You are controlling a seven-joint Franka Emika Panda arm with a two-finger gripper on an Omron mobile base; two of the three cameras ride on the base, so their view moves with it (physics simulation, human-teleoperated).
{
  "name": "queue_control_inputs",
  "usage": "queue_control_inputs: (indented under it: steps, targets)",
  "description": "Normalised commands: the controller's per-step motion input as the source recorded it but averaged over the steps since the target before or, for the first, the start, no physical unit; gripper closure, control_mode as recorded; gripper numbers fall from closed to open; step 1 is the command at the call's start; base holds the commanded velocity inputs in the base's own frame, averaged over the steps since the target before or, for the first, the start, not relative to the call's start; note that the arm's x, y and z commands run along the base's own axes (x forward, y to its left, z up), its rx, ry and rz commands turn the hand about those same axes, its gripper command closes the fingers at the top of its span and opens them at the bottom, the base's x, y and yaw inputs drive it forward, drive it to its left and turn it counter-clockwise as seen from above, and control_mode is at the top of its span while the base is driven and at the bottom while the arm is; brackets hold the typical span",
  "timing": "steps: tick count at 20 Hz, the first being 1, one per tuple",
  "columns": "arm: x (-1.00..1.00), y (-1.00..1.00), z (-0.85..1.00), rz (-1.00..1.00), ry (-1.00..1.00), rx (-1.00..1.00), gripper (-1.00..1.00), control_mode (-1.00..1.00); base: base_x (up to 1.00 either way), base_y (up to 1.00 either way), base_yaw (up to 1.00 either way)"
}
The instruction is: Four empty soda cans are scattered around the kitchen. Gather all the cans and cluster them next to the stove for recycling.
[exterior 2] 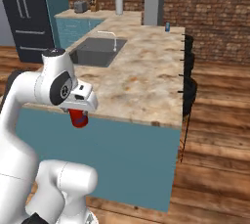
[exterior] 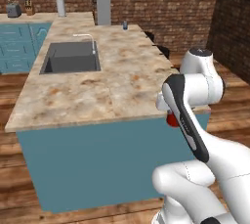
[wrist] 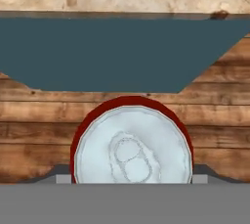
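My gripper (exterior 2: 78,114) points down in front of the island's near edge and is shut on a red soda can (exterior 2: 78,119). That red soda can (wrist: 132,145) shows its silver top between the fingers in the hand view, hanging above the wooden floor. From the left it is a red patch (exterior: 171,120) behind the forearm. A blue soda can (exterior: 125,25) stands upright at the far end of the island counter (exterior 2: 167,27). The stove is out of view.
The teal island has a marble top (exterior: 97,91) with a sink (exterior: 71,59) and faucet (exterior: 92,42). Dark stools (exterior 2: 188,88) line its right side. A paper-towel roll (exterior: 60,6) and toaster (exterior: 13,10) stand on the back counter, with a black fridge (exterior 2: 27,17) at left.
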Motion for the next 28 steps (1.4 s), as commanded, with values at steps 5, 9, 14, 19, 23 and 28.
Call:
queue_control_inputs:
  steps: [5,9,14,19,23,28]
  targets:
    - [0.00,0.00,0.00,0.00,0.00,0.00,1.00,1.00,-0.64,1.00,0.14]
    - [0.00,0.00,0.00,0.00,0.00,0.00,1.00,1.00,-0.04,1.00,0.00]
    - [0.00,0.00,0.00,0.00,0.00,0.00,1.00,1.00,0.27,1.00,-0.07]
    - [0.00,0.00,0.00,0.00,0.00,0.00,1.00,1.00,0.50,1.00,-0.07]
    - [0.00,0.00,0.00,0.00,0.00,0.00,1.00,1.00,0.86,1.00,-0.03]
    - [0.00,0.00,0.00,0.00,0.00,0.00,1.00,1.00,0.98,1.00,-0.03]
